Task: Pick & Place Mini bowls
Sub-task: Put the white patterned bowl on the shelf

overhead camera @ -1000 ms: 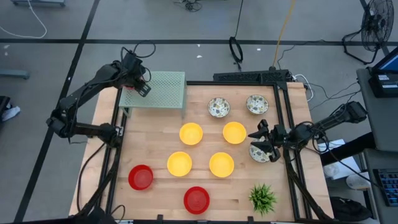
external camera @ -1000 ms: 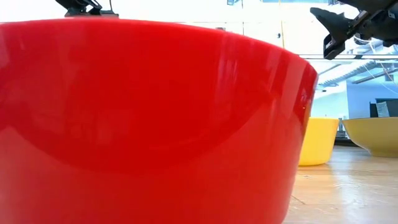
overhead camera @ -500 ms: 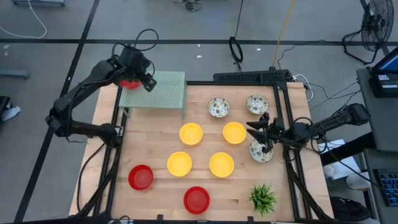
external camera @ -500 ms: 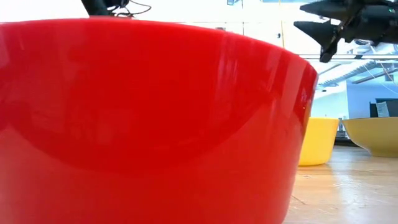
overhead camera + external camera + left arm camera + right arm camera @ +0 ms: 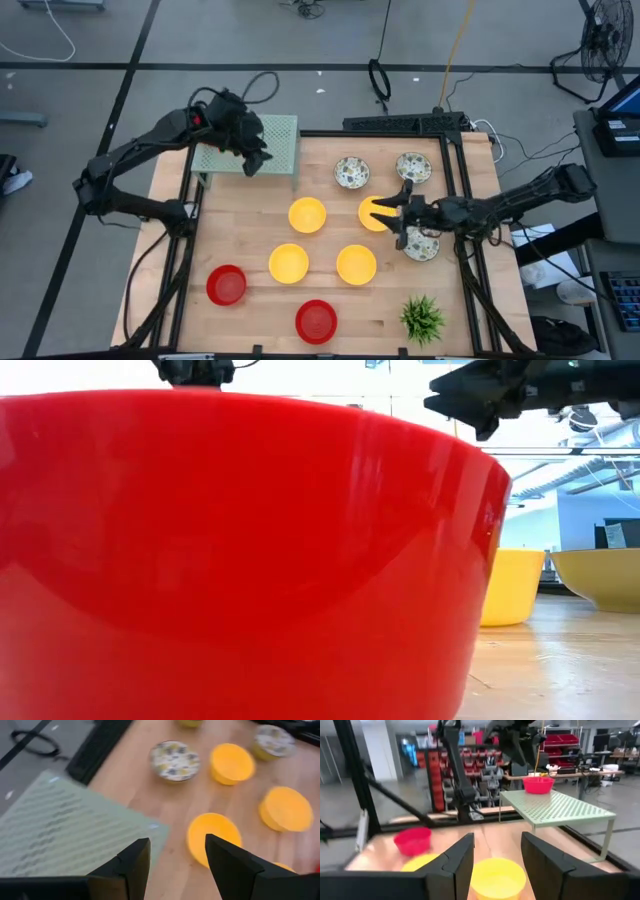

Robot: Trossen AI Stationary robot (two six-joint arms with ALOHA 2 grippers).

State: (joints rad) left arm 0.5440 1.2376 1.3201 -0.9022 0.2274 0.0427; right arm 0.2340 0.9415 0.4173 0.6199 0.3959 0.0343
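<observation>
A red mini bowl (image 5: pixel 537 784) stands on the far-left end of the green perforated shelf (image 5: pixel 275 140). My left gripper (image 5: pixel 252 160) hangs open above the shelf's right half, with nothing between its fingers (image 5: pixel 135 865). My right gripper (image 5: pixel 397 218) is open and level, above a yellow bowl (image 5: pixel 375 212). Just behind it a white floral bowl (image 5: pixel 420 245) sits on the table under the right arm. Other mini bowls rest on the wooden table: yellow ones (image 5: pixel 307 214), two floral ones (image 5: pixel 351 172) and two red ones (image 5: pixel 226 284).
A small green plant (image 5: pixel 422 318) stands at the near right corner. Black frame rails (image 5: pixel 462 190) run along the table's sides. In the low view the nearest red bowl (image 5: pixel 240 550) fills most of the picture. Bare wood lies between the shelf and the yellow bowls.
My left gripper has risen and gone toward the table's right along the shelf, away from the red bowl, which stays on the shelf. My right gripper has risen, tipped up to level, and moved toward the table's left, from over the floral bowl to over a yellow bowl.
</observation>
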